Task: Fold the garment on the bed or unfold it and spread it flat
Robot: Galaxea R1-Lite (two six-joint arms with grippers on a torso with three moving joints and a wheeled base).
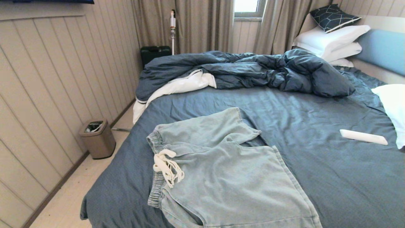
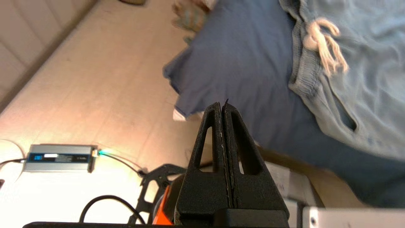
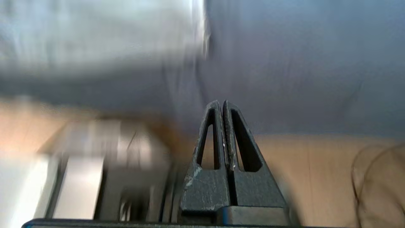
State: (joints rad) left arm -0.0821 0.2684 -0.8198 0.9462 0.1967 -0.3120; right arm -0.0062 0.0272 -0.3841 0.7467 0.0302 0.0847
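Shorts [image 1: 221,164] lie spread open on the near left part of the bed [image 1: 316,177], waistband toward the floor side, legs mostly flat with one fold between them, so you have either folding or a last smoothing left. Left gripper [image 2: 222,106] and right gripper [image 3: 220,104] hang off the bed's near edge, fingers pressed together, empty. A rumpled duvet [image 1: 253,69] lies beyond; a bin [image 1: 97,137] stands by the wall.
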